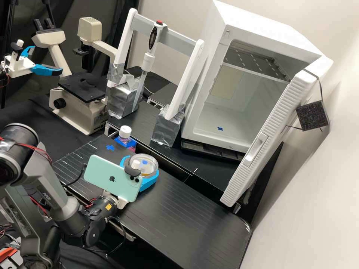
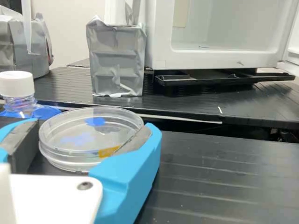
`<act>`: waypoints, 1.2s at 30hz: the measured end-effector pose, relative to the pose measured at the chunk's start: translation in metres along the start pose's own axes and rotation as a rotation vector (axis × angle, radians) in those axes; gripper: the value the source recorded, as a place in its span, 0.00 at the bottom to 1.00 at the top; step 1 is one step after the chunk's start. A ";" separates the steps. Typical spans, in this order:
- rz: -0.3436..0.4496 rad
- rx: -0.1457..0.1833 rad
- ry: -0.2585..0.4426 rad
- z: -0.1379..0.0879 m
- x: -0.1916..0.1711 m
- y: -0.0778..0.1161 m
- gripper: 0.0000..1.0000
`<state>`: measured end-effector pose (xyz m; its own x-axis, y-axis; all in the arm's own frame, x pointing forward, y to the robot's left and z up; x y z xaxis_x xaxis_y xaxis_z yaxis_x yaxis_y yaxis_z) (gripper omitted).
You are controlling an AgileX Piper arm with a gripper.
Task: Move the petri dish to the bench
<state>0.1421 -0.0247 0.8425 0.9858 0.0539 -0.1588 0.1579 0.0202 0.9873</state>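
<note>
The round, clear plastic petri dish (image 2: 91, 133) is between the bright blue fingers of your white pincer (image 1: 142, 165), which pinches it by its sides near the black counter's (image 1: 194, 215) edge; whether it touches down, you cannot tell. Near it you have a white-capped bottle (image 2: 17, 85).

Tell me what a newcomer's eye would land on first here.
Probably the big white cabinet on the high view's right, its door wide open. Next, perhaps, the mint-green phone left of centre, then the clear dish beside it, held between the bright blue fingers of the pincer.
</note>
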 end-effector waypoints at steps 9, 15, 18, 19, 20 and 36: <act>0.035 -0.009 0.003 -0.012 -0.004 0.003 1.00; 0.313 -0.047 0.037 -0.038 -0.014 0.020 1.00; 0.440 -0.026 0.120 -0.054 -0.019 0.028 1.00; 0.466 -0.023 0.156 -0.060 -0.021 0.029 1.00; 0.486 -0.011 0.199 -0.066 -0.023 0.029 1.00; 0.367 0.097 0.481 -0.099 -0.021 0.012 1.00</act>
<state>0.1177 0.0733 0.8566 0.8443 0.4855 0.2269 -0.1605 -0.1749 0.9714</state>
